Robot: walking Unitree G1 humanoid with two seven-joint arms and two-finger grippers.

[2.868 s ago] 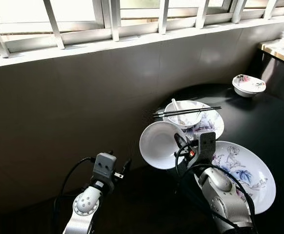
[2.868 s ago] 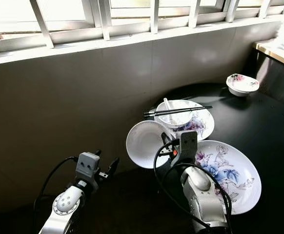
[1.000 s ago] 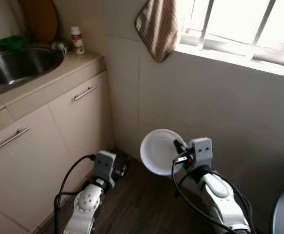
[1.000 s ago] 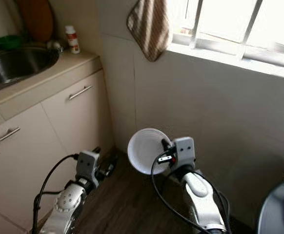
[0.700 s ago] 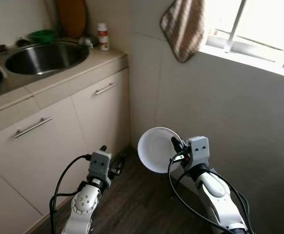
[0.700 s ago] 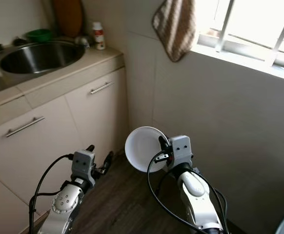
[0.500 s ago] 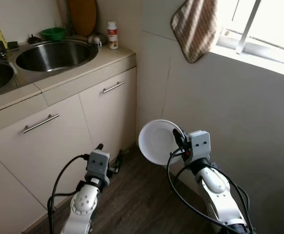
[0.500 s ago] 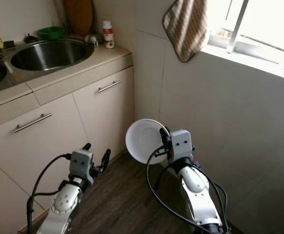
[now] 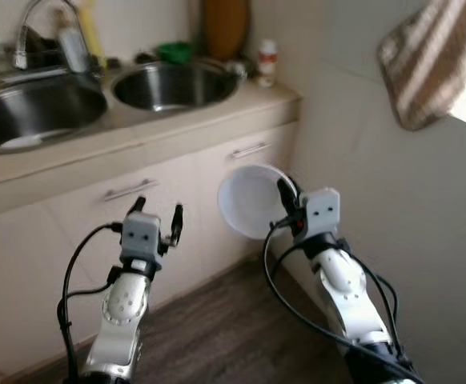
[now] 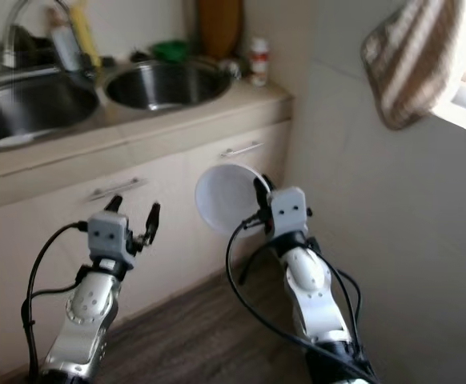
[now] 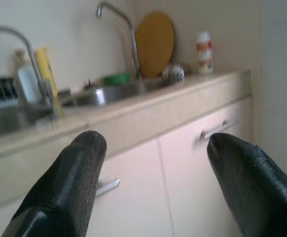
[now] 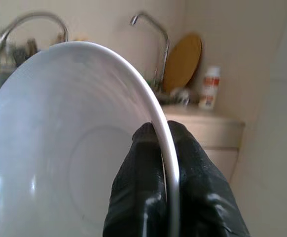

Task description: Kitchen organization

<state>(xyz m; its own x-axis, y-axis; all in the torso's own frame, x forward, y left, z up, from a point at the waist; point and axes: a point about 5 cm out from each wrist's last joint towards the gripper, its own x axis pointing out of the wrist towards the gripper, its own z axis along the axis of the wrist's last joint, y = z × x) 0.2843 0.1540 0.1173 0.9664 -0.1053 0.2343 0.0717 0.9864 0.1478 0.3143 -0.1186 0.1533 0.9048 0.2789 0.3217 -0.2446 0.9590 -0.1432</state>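
In the left eye view, a round white ceramic bowl [image 9: 251,200] is carried on edge in front of the beige counter [image 9: 185,120] with its 2 steel sinks [image 9: 173,85], clamped at the rim by the right hand [image 9: 284,194]. The left hand [image 9: 159,218] is seen spread apart and empty. In the right wrist view, the rim is pinched between 2 black fingertips [image 12: 141,173]. In the left wrist view, cabinet handles [image 11: 217,129] are faced. The thin-rim grip could probably slip while walking, so the bowl might drop.
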